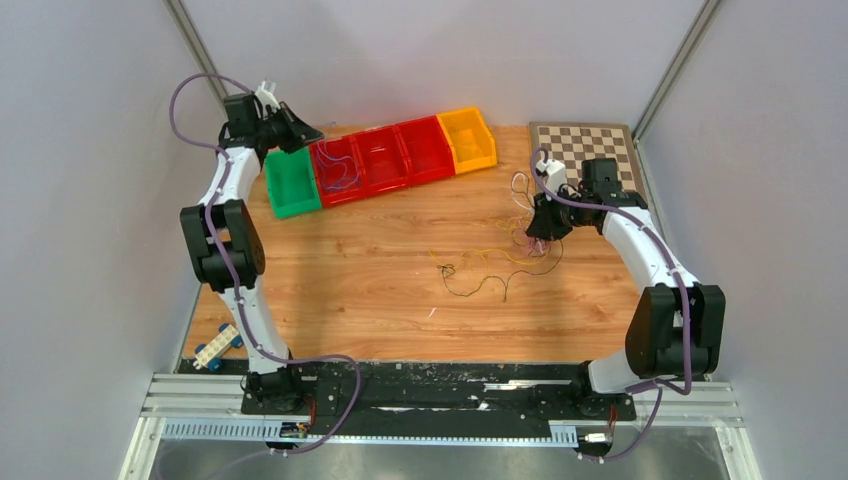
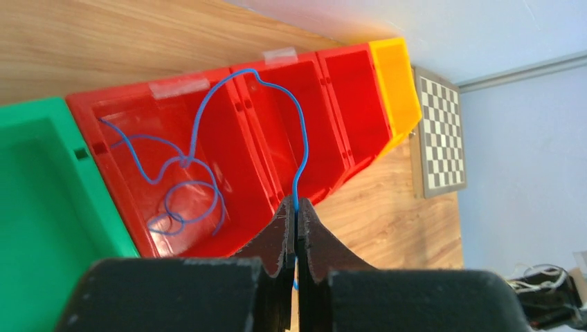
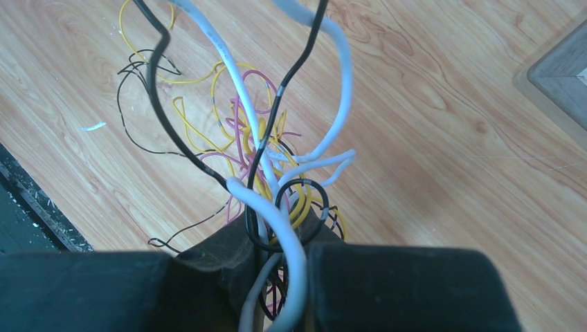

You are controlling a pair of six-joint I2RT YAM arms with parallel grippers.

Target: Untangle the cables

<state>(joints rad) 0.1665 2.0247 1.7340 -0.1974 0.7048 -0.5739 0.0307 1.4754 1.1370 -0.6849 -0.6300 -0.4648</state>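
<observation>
My left gripper (image 2: 296,207) is shut on a thin blue cable (image 2: 201,117), above the row of bins; the cable arcs up from the jaws and its far part lies coiled in the leftmost red bin (image 2: 173,173). In the top view the left gripper (image 1: 298,132) sits over the green bin (image 1: 292,184). My right gripper (image 3: 280,232) is part open around a tangle of white, black, yellow and pink cables (image 3: 270,159), held just above the table. In the top view the right gripper (image 1: 537,228) is at the right, with black and yellow strands (image 1: 490,268) trailing on the wood.
A row of bins, green, three red (image 1: 385,156) and orange (image 1: 468,138), lies at the back. A checkerboard (image 1: 585,145) sits at the back right. A small toy block piece (image 1: 218,347) lies at the near left edge.
</observation>
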